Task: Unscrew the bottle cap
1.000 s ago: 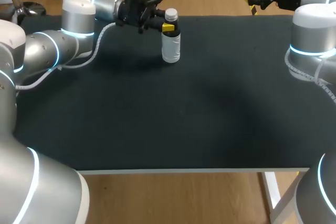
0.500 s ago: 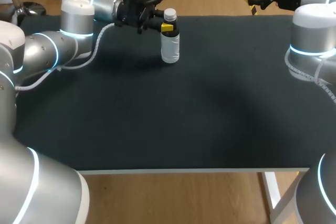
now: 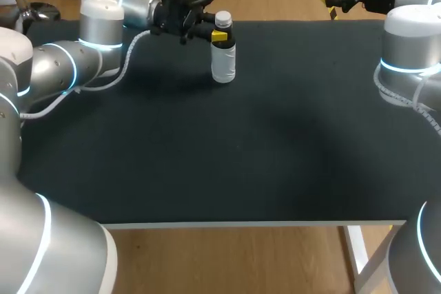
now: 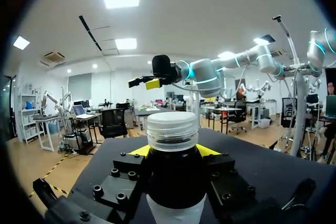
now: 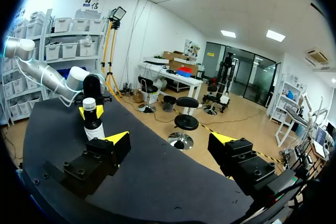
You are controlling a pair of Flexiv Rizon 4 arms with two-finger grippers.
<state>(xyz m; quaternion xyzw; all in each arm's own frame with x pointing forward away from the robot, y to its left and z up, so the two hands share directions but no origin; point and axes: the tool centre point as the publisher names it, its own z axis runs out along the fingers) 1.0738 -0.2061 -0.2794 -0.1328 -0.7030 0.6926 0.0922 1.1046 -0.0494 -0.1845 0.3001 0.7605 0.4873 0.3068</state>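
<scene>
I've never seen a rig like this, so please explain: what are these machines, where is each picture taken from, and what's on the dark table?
These are two robot arms at a table. The wide picture looks down from above and behind them: the left arm enters from the left, the right arm from the right. The round pictures come from cameras on each arm's wrist, looking out along its jaws. On the table stands one small bottle with a white cap, upright near the far edge. The left arm's yellow-tipped jaws are shut on the bottle's neck just below the cap, which is on. The right arm's jaws stand wide open and empty, by the far right corner.
</scene>
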